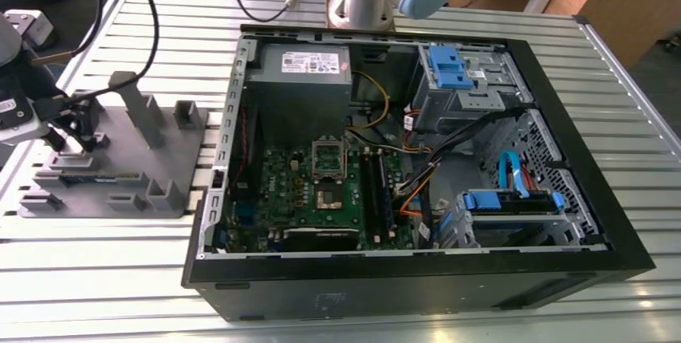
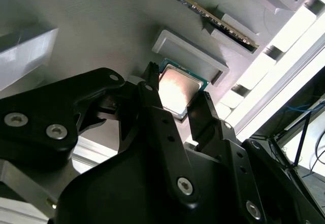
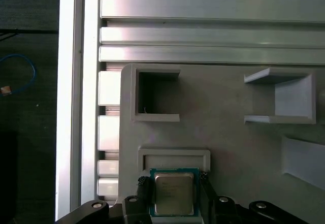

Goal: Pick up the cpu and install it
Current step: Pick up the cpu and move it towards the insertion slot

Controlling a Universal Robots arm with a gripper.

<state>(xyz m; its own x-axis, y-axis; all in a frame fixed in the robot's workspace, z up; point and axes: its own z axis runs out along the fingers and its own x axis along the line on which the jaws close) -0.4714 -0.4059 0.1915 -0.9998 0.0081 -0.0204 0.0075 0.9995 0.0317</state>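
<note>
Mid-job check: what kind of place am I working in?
Most likely a robotics lab or workshop bench for PC assembly: an open computer case sits on a slatted aluminium table, a grey fixture tray beside it carries the cpu, and a robot arm stands beyond the case.

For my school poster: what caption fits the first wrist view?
The gripper straddles the cpu resting on the grey tray.

Arm reaches to the exterior view's left, end effector [image 1: 75, 139] pointing down. Its black fingers [image 2: 152, 102] clamp the cpu [image 3: 173, 193] edge to edge.
</note>
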